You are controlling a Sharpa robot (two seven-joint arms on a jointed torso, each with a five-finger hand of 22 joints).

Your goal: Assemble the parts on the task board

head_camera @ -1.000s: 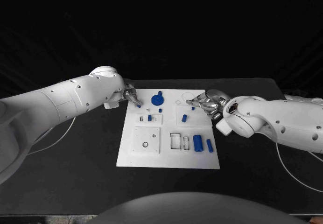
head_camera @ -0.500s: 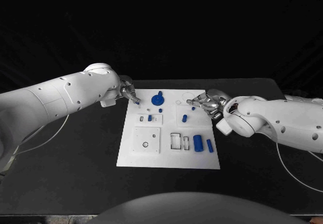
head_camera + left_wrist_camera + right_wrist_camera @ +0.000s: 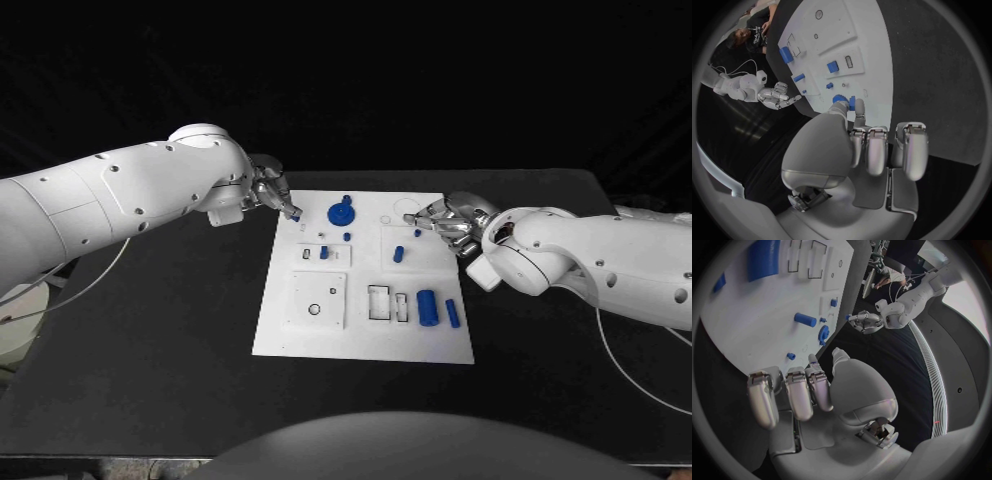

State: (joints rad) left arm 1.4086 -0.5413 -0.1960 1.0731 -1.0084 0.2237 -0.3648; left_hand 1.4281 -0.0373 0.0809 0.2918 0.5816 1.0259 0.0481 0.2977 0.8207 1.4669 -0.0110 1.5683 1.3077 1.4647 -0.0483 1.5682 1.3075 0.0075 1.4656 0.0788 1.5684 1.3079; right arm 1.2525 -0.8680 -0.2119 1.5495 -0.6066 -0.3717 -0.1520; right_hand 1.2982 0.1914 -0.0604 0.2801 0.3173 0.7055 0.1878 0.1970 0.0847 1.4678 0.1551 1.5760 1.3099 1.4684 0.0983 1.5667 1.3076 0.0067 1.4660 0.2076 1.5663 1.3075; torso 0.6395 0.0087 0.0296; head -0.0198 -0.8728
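1. Evidently mid-placement: the left robot hand [image 3: 271, 197] pinched a small blue peg [image 3: 852, 103] over the task board's [image 3: 364, 335] far left corner.
2. The right robot hand [image 3: 440, 218] was curled, grasping nothing visible, beside a blue part [image 3: 418, 233].
3. Next probably called for seating the peg.

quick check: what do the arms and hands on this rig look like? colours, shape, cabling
Both arms have glossy white, rounded shells with small dark fastener dots. The left hand and right hand are silver metal with segmented fingers. A thin white cable loops alongside each arm.
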